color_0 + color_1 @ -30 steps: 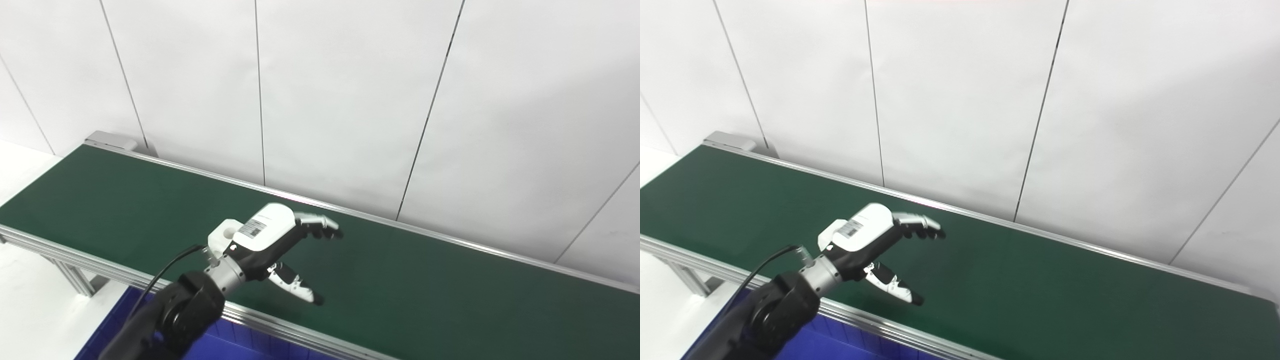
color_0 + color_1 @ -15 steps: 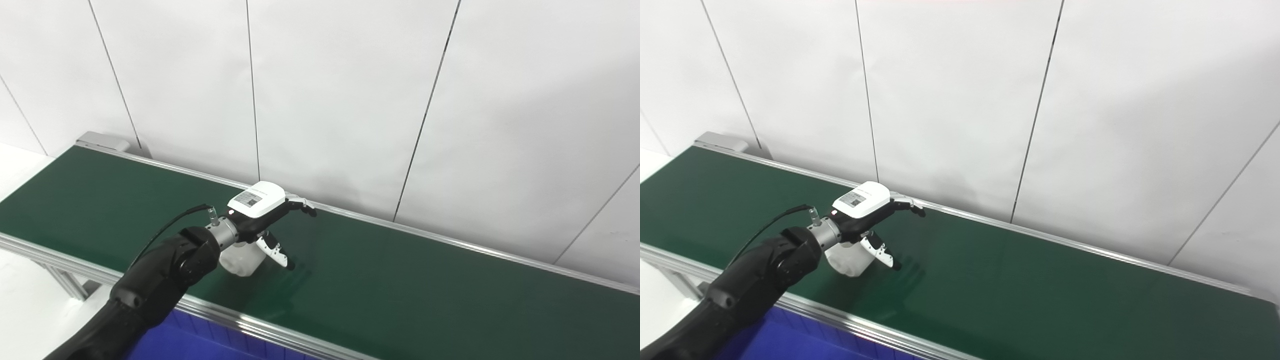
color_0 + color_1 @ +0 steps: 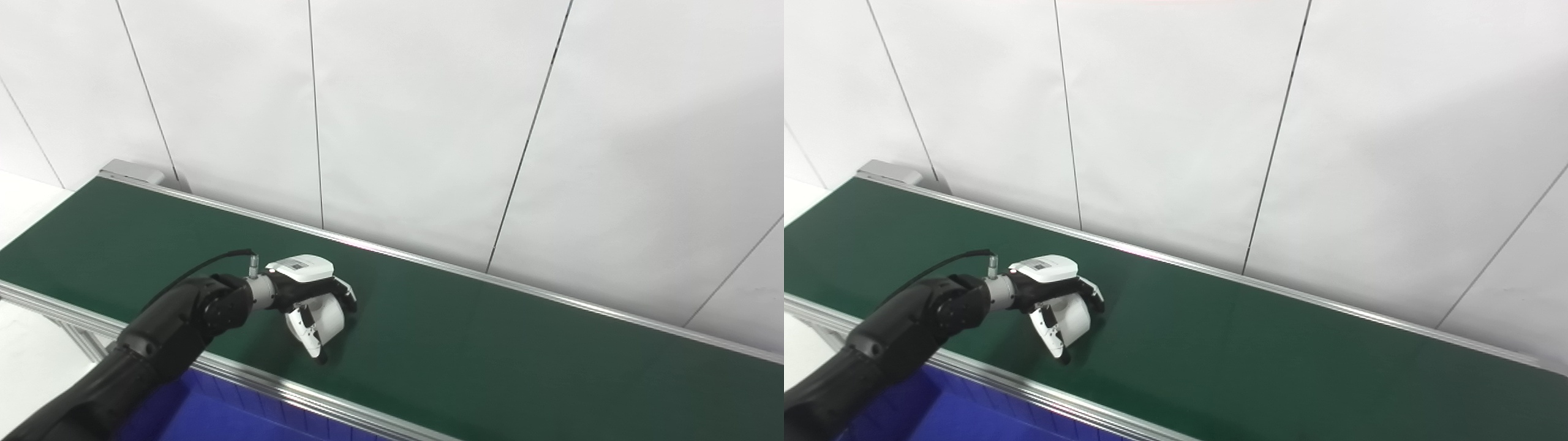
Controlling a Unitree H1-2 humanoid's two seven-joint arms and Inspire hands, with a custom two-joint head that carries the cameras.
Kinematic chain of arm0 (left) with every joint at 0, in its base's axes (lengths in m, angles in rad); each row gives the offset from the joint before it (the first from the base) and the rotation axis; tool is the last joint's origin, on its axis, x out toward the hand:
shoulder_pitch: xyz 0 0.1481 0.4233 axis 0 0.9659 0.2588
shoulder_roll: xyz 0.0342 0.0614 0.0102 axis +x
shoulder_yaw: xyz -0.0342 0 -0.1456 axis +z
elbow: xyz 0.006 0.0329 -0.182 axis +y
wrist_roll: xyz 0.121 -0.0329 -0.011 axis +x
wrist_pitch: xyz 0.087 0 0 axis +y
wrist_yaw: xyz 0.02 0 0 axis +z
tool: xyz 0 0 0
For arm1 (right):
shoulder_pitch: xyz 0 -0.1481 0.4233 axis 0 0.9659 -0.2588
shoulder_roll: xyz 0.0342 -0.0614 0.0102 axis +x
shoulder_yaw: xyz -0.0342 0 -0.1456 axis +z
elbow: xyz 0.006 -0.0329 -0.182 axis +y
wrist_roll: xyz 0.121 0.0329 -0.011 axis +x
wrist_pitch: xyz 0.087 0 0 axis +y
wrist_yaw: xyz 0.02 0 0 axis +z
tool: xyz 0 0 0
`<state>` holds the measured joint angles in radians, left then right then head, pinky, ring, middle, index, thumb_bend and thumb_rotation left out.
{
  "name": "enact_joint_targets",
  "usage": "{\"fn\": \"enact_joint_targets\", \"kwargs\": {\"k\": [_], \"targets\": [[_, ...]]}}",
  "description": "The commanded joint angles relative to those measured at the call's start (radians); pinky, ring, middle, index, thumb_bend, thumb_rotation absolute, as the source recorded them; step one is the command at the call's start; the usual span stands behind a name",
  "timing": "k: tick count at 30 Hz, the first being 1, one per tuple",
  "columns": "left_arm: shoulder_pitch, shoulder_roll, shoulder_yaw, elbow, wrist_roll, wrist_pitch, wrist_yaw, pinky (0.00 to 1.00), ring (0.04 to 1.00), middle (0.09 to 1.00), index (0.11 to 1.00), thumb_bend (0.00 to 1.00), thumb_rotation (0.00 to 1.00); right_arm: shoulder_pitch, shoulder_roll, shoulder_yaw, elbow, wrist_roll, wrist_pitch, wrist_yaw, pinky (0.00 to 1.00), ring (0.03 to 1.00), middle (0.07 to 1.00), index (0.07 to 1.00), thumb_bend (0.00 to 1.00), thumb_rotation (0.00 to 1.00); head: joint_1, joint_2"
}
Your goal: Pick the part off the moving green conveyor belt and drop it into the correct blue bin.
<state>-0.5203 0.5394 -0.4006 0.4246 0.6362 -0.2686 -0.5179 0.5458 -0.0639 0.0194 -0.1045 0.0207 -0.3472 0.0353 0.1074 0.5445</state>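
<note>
A white cylindrical part point(image 3: 331, 315) lies on the green conveyor belt point(image 3: 490, 343), near its front rail. My left hand point(image 3: 306, 286) reaches in from the lower left and sits down over the part. Its fingers point(image 3: 348, 300) curl round the part's far side and the thumb point(image 3: 309, 334) presses on the near side, so the hand is shut on the part. The part is still resting on the belt. The same grasp shows in the right eye view point(image 3: 1053, 285). My right hand is not in view.
A blue bin point(image 3: 202, 416) sits below the belt's front aluminium rail point(image 3: 343, 410) at the bottom left. White wall panels stand right behind the belt's back rail point(image 3: 551, 300). The belt's end housing point(image 3: 131, 170) is at the far left.
My left hand came down from above the belt onto the white part. Its open fingers and thumb have closed round the part, which has travelled a little to the right.
</note>
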Motion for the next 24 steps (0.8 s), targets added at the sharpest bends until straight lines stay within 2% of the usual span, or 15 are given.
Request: {"fn": "enact_joint_targets", "kwargs": {"k": [1,2,5,6,7,9,17,20,21,22,23,24], "targets": [[-0.033,0.042,-0.01,-0.025,0.015,0.021,-0.032,0.68,0.783,0.808,0.735,1.0,0.36,0.007,0.002,0.0,-0.037,-0.001,0.005,0.002,1.0,0.996,1.0,1.0,0.83,1.0,0.001,0.0],[-0.031,0.045,-0.015,-0.024,0.031,0.004,-0.009,0.7,0.792,0.807,0.735,1.0,0.35,0.008,0.002,0.0,-0.039,-0.002,0.008,0.002,1.0,0.997,1.0,1.0,0.84,1.0,0.0,0.001],[-0.024,0.051,-0.029,0.002,0.115,-0.063,0.138,0.74,0.797,0.796,0.72,1.0,0.29,0.008,0.003,0.001,-0.043,0.0,0.008,0.003,1.0,0.997,1.0,1.0,0.83,1.0,-0.002,0.003],[-0.023,0.05,-0.038,0.027,0.161,-0.095,0.229,0.74,0.792,0.79,0.714,1.0,0.27,0.009,0.003,0.0,-0.044,0.0,0.01,0.002,1.0,0.997,1.0,1.0,0.83,1.0,-0.004,0.006],[-0.024,0.05,-0.044,0.046,0.192,-0.118,0.292,0.74,0.781,0.783,0.705,1.0,0.24,0.009,0.004,-0.001,-0.044,0.0,0.011,0.001,1.0,0.996,1.0,1.0,0.84,1.0,-0.004,0.006],[-0.029,0.044,-0.054,0.087,0.227,-0.151,0.375,0.74,0.776,0.779,0.694,1.0,0.23,0.01,0.004,0.0,-0.046,-0.001,0.011,0.001,1.0,0.995,1.0,1.0,0.84,1.0,-0.006,0.008],[-0.041,0.044,-0.099,0.106,0.319,-0.166,0.469,0.69,0.715,0.71,0.639,0.99,0.16,0.014,0.004,0.002,-0.054,0.001,0.019,0.003,1.0,0.987,1.0,1.0,0.85,1.0,-0.01,0.017],[-0.048,0.048,-0.118,0.117,0.35,-0.177,0.524,0.63,0.633,0.629,0.605,0.97,0.1,0.015,0.005,0.003,-0.053,0.0,0.019,0.003,1.0,0.987,1.0,1.0,0.85,1.0,-0.01,0.018],[-0.05,0.049,-0.124,0.122,0.358,-0.183,0.546,0.6,0.593,0.592,0.578,0.95,0.07,0.016,0.006,0.003,-0.054,0.001,0.018,0.002,1.0,0.984,1.0,1.0,0.86,1.0,-0.011,0.019],[-0.053,0.049,-0.134,0.133,0.365,-0.19,0.587,0.57,0.553,0.555,0.525,0.7,0.06,0.016,0.007,0.004,-0.054,0.001,0.017,0.002,1.0,0.983,1.0,1.0,0.86,1.0,-0.011,0.019],[-0.055,0.05,-0.143,0.143,0.367,-0.196,0.626,0.51,0.496,0.495,0.513,0.6,0.03,0.017,0.007,0.004,-0.057,0.001,0.018,0.002,1.0,0.983,1.0,1.0,0.86,1.0,-0.012,0.02],[-0.055,0.05,-0.149,0.149,0.363,-0.199,0.657,0.46,0.441,0.451,0.513,0.55,0.01,0.018,0.007,0.005,-0.059,0.002,0.02,0.003,1.0,0.982,1.0,1.0,0.85,1.0,-0.013,0.021]]}}
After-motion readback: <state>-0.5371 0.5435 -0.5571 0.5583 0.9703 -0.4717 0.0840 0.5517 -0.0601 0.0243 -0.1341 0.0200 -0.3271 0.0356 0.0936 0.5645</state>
